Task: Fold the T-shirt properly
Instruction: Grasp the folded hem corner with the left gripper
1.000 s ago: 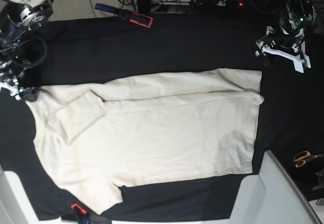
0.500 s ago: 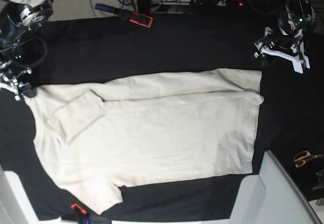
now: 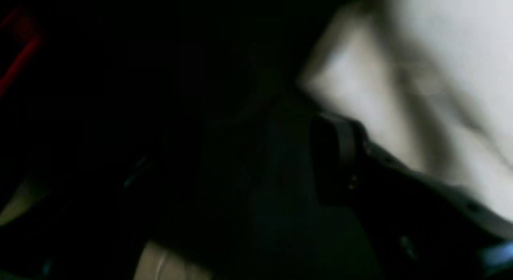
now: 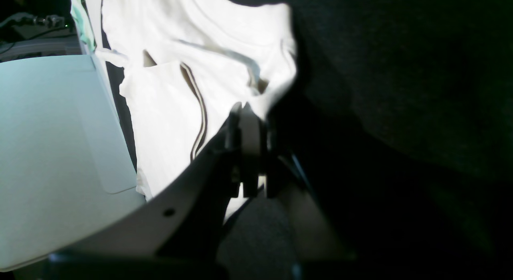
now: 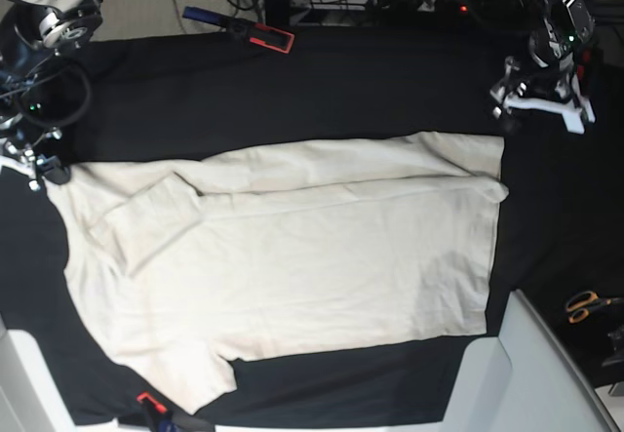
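The cream T-shirt (image 5: pixel 292 256) lies spread on the black table cloth (image 5: pixel 341 91), its upper long edge folded over and one sleeve folded inward at the left. At the shirt's far left corner my right gripper (image 5: pixel 39 172) is shut on the fabric edge. The right wrist view shows its fingers (image 4: pixel 248 111) pressed together with the T-shirt (image 4: pixel 168 51) hem pinched between them. My left gripper (image 5: pixel 541 100) hovers open over bare cloth, just beyond the shirt's upper right corner, holding nothing. The left wrist view is dark and blurred, with only pale T-shirt (image 3: pixel 433 51) at the upper right.
A blue and red clamp (image 5: pixel 239 27) lies at the table's far edge. Another clamp (image 5: pixel 156 408) sits at the near edge. Orange-handled scissors (image 5: pixel 585 305) lie at the right. Pale grey casings (image 5: pixel 526 373) stand at the bottom right and bottom left.
My right gripper has closed on the shirt's left corner. The left gripper has come down a little near the shirt's upper right corner.
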You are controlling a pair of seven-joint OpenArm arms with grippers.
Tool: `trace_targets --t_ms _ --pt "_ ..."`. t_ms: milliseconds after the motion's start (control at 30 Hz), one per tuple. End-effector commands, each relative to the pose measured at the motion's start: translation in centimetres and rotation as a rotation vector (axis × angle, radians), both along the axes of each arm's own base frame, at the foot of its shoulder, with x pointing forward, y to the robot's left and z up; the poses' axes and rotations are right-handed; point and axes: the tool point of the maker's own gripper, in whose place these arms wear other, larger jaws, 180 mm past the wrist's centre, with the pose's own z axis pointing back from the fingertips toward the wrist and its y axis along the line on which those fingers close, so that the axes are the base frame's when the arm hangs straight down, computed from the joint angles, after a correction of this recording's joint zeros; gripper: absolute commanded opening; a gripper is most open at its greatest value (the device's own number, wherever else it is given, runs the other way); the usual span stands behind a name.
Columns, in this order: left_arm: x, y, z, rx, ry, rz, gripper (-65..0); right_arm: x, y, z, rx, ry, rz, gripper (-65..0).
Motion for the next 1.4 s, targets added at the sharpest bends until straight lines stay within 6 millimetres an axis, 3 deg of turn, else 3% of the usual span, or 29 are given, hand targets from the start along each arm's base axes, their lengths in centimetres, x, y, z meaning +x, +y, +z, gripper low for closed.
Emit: trace_targets --t_ms 0,433,633,733,1033,1100,1233,1367 --pt "1.1 0.6 1.2 0.024 -0.047 0.004 -22.5 0.9 -1.4 1.4 -0.027 -0.043 -0.013 -64.8" --pt "5.2 -0.5 -1.7 -0.089 -0.059 0.051 -22.9 0.9 -1.4 1.4 -0.027 -0.043 -0.013 -64.8" --pt "6.9 -3.8 -2.8 -0.112 -0.07 -0.02 -23.0 0.9 -1.4 1.4 -0.027 -0.043 -0.013 -64.8" --pt "7.2 -4.8 -3.0 -0.111 -0.084 -0.03 -23.0 0.9 -1.4 1.4 -0.027 -0.043 -0.013 -64.8" --pt "6.3 -4.4 -3.3 -0.109 -0.073 -0.017 -24.4 0.9 -1.4 1.4 -0.027 -0.043 -0.013 -64.8" --pt "6.3 -4.3 -3.3 -0.106 -0.074 -0.016 -33.4 0.9 -1.4 1.4 -0.027 -0.043 -0.013 -64.8" --pt "6.2 -4.3 -3.5 -0.107 -0.066 -0.017 -63.5 0.9 -1.4 1.4 -0.027 -0.043 -0.013 -64.8" --pt "5.3 -4.7 -5.2 -0.134 -0.02 -0.005 -65.0 0.9 -1.4 1.3 -0.027 -0.042 -0.013 -64.8"
